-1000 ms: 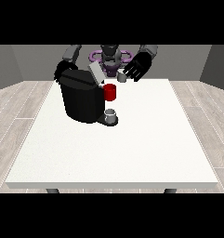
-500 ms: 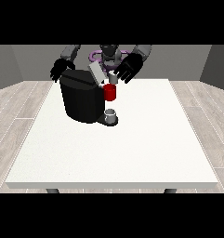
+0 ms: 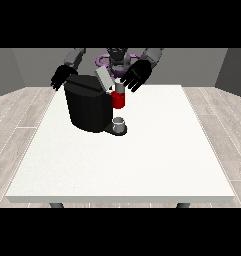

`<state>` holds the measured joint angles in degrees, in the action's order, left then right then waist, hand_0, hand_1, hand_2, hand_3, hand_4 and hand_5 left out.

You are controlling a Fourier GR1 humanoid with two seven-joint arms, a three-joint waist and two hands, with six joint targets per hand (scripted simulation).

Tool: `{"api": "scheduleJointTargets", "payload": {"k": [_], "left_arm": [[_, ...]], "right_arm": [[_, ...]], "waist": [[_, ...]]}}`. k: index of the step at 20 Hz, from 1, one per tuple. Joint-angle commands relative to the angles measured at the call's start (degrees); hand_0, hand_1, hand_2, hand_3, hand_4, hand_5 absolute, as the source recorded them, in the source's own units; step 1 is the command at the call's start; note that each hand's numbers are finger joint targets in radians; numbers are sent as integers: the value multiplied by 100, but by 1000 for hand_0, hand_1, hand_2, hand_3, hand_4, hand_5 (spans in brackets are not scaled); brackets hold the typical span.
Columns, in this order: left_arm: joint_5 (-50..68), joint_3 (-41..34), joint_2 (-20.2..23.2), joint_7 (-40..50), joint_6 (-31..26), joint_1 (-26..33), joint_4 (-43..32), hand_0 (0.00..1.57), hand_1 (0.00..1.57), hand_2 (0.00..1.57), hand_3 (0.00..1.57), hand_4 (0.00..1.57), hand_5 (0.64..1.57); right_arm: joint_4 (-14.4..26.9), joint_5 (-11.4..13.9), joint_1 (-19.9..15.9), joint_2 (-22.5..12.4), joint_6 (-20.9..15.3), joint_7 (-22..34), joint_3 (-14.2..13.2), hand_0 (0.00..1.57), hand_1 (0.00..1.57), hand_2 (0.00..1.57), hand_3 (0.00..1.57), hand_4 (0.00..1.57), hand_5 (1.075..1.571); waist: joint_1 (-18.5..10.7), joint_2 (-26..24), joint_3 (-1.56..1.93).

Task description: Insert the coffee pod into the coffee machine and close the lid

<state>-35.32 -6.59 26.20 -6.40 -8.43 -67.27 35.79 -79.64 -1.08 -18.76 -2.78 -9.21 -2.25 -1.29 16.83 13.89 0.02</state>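
Fingers (image 3: 128, 84) on the hand at the view's right (image 3: 137, 76) are holding the grey coffee pod, just beside the raised grey lid (image 3: 104, 79). The hand at the view's left (image 3: 63, 77) is hovering behind the coffee machine (image 3: 88, 104); its fingers are hanging open and spread. The machine's sitting toward the tabletop's (image 3: 142, 160) far-left corner, leaving the near and right edges wide open. It's looking black and bulky, with a red part (image 3: 119, 100) over a small grey cup (image 3: 119, 123).
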Motion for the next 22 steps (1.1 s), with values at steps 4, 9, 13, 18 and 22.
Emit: {"api": "scheduleJointTargets", "payload": {"k": [4,9,13,18,22], "left_arm": [[-77,24,-18,-275,40,90,-40,1183,1183,1251,1180,499,1571],[-152,75,-239,-130,166,83,-27,1198,1198,1271,1200,505,1571],[-161,30,-146,48,34,-32,-44,1160,1160,1244,1185,506,1571],[-220,35,-239,-41,165,21,-130,1221,1221,1275,1199,488,1571],[-198,-31,-131,-144,100,60,-168,1221,1221,1265,1171,485,1571]], "right_arm": [[-105,-81,-28,-47,-24,115,-126,0,0,0,0,530,1571],[-23,-74,212,184,-21,-242,9,0,0,0,0,518,1571],[95,-142,236,1,128,-363,-145,0,0,0,0,538,1571],[-110,-208,-51,-100,60,137,-241,0,0,0,0,462,1571],[-124,-159,138,-33,66,-103,-171,0,0,0,0,448,1571]], "waist": [[-1,110,-2],[30,97,0],[-25,57,2],[38,121,-1],[20,151,-1]]}}
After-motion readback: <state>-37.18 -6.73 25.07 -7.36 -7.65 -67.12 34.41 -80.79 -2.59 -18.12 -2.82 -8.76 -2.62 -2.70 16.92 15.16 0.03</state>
